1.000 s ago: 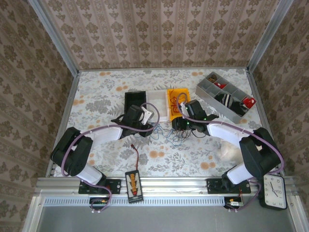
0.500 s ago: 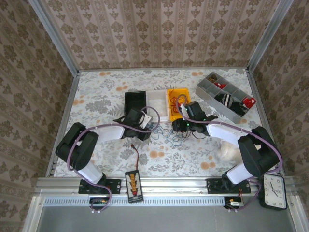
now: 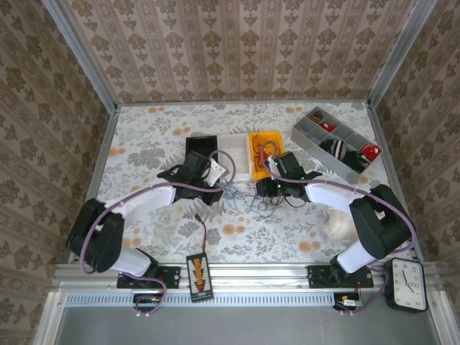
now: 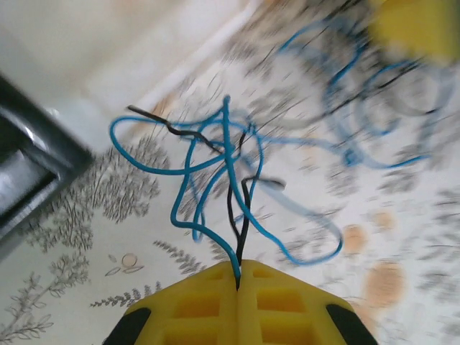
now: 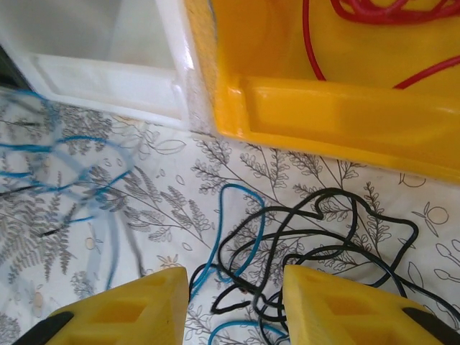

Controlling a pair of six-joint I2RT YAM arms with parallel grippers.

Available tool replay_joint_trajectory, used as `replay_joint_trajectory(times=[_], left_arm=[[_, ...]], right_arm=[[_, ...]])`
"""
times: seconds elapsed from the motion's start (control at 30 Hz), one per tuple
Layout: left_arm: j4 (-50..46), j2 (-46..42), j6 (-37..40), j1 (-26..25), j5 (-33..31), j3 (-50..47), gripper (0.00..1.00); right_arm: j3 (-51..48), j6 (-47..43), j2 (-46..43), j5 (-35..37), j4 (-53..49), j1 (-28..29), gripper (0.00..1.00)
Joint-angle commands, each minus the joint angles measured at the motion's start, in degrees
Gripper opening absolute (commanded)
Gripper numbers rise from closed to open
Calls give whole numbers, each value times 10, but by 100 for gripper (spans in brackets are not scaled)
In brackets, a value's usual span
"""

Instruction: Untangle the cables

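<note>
Firmly pinched at left, parted at right

Underneath everything, a flower-patterned desk (image 3: 144, 144), closed in by papered walls. Along its far half, a grey divided tray (image 3: 310, 134) at the right. Then a yellow bin (image 3: 251, 154), a white bin (image 3: 237, 147) and a black bin (image 3: 200, 147) side by side towards the left. Down at the front rail, a black-and-orange connector box (image 3: 198, 275) and, at far right, a black clock (image 3: 408, 284).

Between the two arms, just in front of the white and yellow bins, the cables (image 3: 248, 198). Thin blue and black strands, loosely tangled, spread over the desk. Inside the yellow bin, a red cable (image 5: 374, 11), coiled.

Smaller still, left fingers (image 4: 237, 284): clenched together, grasping one blue and one black strand. Several blue loops fanning out beyond the tips, near the black bin's corner.

Lastly, right fingers (image 3: 264, 190): parted, grasping nothing. Hanging over a knot of black loops and one blue loop on the desk, just short of the yellow bin's near wall.
</note>
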Motion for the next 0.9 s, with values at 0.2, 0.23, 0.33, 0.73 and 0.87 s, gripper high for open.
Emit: replay_joint_trajectory(times=[0.2,0.23,0.33,0.73,0.87], left_arm=[[-152,-50,48,56,166,136,0],[-145,-58,46,64,169,140,0],[-117,-84,27,96,166,147,0],[-85,-105,-6,116,188,95,0],[-95,-94,4,79,155,67,0]], right_arm=[[-13,5,45,24,-8,2,38],[-15,6,46,25,-8,2,38],[-18,3,48,34,-17,1,38],[-51,3,43,49,-25,-5,37],[-56,9,32,63,-25,-8,37]])
